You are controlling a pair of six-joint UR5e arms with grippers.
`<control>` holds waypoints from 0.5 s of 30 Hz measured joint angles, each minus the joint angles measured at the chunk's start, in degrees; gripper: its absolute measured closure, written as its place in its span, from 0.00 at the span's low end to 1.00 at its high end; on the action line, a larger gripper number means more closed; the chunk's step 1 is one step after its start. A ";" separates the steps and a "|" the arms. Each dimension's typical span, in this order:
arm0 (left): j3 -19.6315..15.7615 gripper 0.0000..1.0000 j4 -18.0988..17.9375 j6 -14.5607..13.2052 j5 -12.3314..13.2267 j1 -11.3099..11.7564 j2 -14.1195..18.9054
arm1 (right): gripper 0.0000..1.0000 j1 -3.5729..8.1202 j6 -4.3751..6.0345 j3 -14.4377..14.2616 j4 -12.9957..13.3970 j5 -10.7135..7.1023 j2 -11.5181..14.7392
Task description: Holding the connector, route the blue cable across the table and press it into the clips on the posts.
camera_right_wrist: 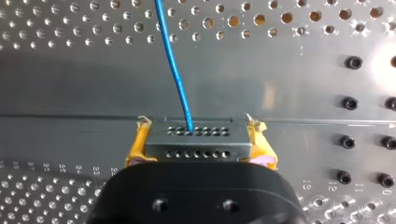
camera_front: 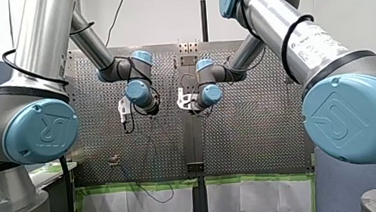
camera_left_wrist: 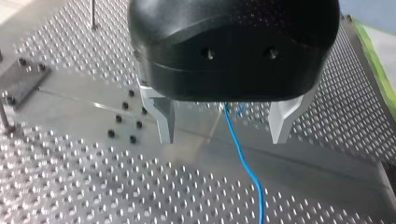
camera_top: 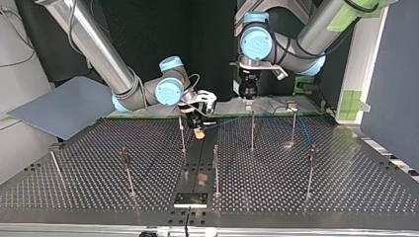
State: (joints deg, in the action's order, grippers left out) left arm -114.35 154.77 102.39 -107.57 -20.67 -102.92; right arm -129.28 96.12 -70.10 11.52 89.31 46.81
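Note:
My right gripper [camera_right_wrist: 198, 123] is shut with its yellow pads [camera_right_wrist: 135, 147] on the two ends of a grey connector block [camera_right_wrist: 196, 145]. The blue cable [camera_right_wrist: 173, 60] leaves the block and runs ahead over the plate. In the top view this gripper [camera_top: 199, 131] hangs low beside a thin post [camera_top: 182, 133] near the middle. My left gripper [camera_left_wrist: 223, 137] is open, its metal fingers [camera_left_wrist: 164, 119] wide apart; the cable [camera_left_wrist: 243, 158] passes between them without touching. It [camera_top: 248, 104] hovers above another post [camera_top: 252, 131], and the cable [camera_top: 225, 122] stretches from the connector towards that post.
Several thin posts stand on the perforated table [camera_top: 346, 182], among them one in the middle [camera_top: 216, 170], one at the top view's right [camera_top: 311, 173] and one at its left [camera_top: 127, 170]. A smooth metal strip [camera_left_wrist: 303, 163] crosses the plate under my left gripper.

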 joint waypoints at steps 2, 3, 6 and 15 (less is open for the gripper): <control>0.10 0.00 -0.91 0.38 0.67 -0.15 -0.46 | 1.00 0.07 0.03 0.00 0.00 0.00 0.00; 0.30 0.00 -1.49 0.55 0.83 -0.20 -0.88 | 1.00 0.09 0.03 0.00 0.00 0.00 0.00; 1.23 0.00 -2.83 0.68 0.46 -0.25 -2.07 | 1.00 0.11 0.05 0.00 0.00 0.00 0.00; 6.35 0.00 -3.40 1.78 0.41 -0.23 -7.30 | 1.00 0.11 0.02 0.00 0.00 0.00 0.00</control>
State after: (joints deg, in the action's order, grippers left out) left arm -108.00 151.38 104.16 -107.15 -20.90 -110.23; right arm -129.18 96.14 -70.10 11.52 89.30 46.81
